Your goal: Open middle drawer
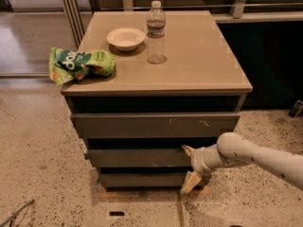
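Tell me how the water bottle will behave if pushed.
The water bottle is tall, narrow and upright, so it would probably tip rather than slide. Its round body would likely roll once down. The gripper is low at the middle drawer, away from it.

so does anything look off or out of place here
Two things. The green crumpled snack bag overhangs the left edge of the tan cabinet top, so it could slip off. The top grey-brown drawer front bears pale scratch marks at right. The white gripper sits at the plain grey-brown middle drawer front's right end.
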